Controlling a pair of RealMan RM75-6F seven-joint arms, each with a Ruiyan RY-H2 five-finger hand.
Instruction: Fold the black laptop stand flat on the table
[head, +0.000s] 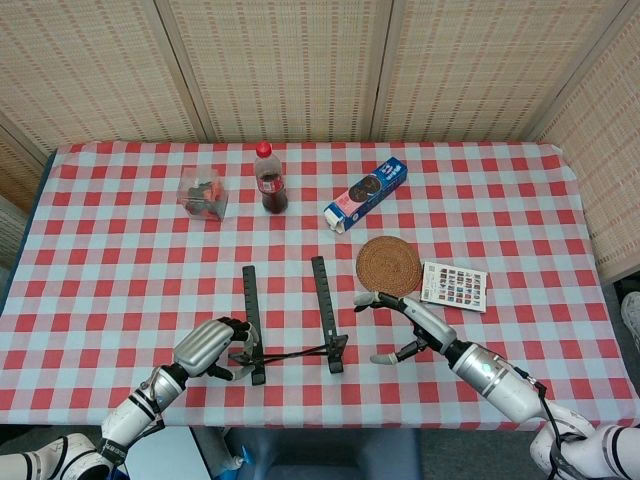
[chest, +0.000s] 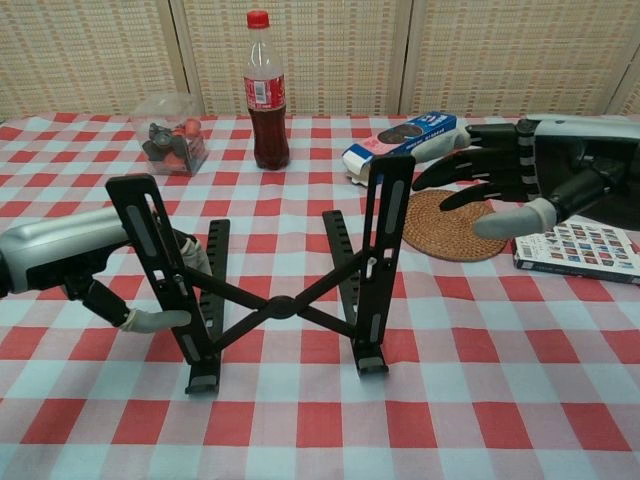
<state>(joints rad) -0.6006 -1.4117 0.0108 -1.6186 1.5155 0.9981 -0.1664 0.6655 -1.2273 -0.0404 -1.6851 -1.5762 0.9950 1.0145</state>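
Observation:
The black laptop stand (head: 290, 322) stands unfolded near the table's front edge, its two slotted uprights raised and joined by crossed struts (chest: 280, 306). My left hand (chest: 75, 262) is at the stand's left side; its curled fingers and thumb grip the left upright (chest: 160, 262). In the head view the left hand (head: 205, 346) sits beside the left rail. My right hand (chest: 515, 185) hovers open with fingers spread, to the right of the right upright (chest: 383, 250) and clear of it. The head view places the right hand (head: 405, 322) between the stand and the coaster.
A cola bottle (head: 269, 180), a clear tub of small items (head: 203, 195) and a blue cookie box (head: 366, 194) stand at the back. A woven coaster (head: 388, 264) and a printed card box (head: 454, 285) lie right of the stand.

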